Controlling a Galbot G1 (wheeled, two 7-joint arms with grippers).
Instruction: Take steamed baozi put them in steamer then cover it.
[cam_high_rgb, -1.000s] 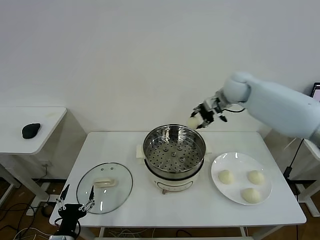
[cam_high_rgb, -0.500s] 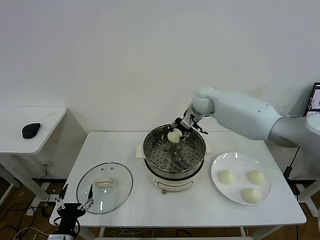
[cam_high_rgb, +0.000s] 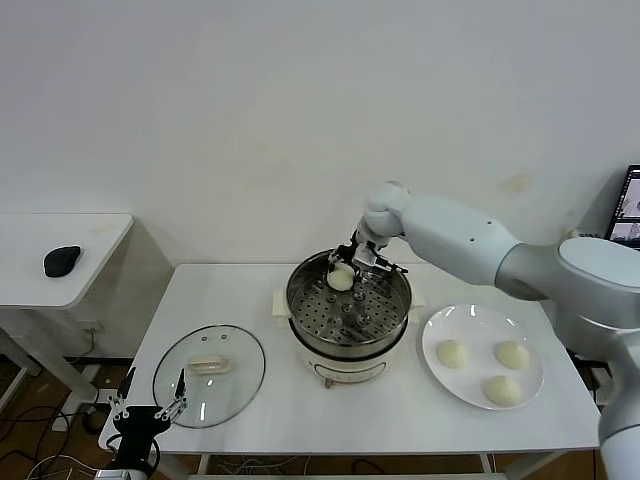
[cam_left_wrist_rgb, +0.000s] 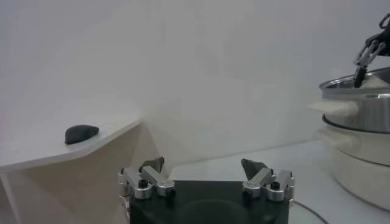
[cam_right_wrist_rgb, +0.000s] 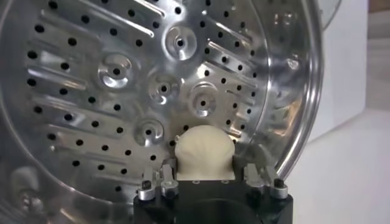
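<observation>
Baozi (cam_right_wrist_rgb: 205, 152) number one, smooth and cream-pale, sits between my right gripper (cam_high_rgb: 352, 266) fingers over the steamer (cam_high_rgb: 348, 300), at about twelve o'clock of the basket; from the wrist view I cannot tell whether the jaws are clamped on it or have let go. I see shiny steel, a perforated floor with round embossed dimples, and a cream pot base below. Three more round buns (cam_high_rgb: 484, 367) lie on the flat white plate (cam_high_rgb: 440, 328) at the steamer's three o'clock. The cover (cam_high_rgb: 209, 374), clear glass with a cream oblong handle, lies at eight o'clock. My left gripper (cam_left_wrist_rgb: 205, 176) hangs spread wide, holding nothing, by the table's front-left corner. I read no writing anywhere.
</observation>
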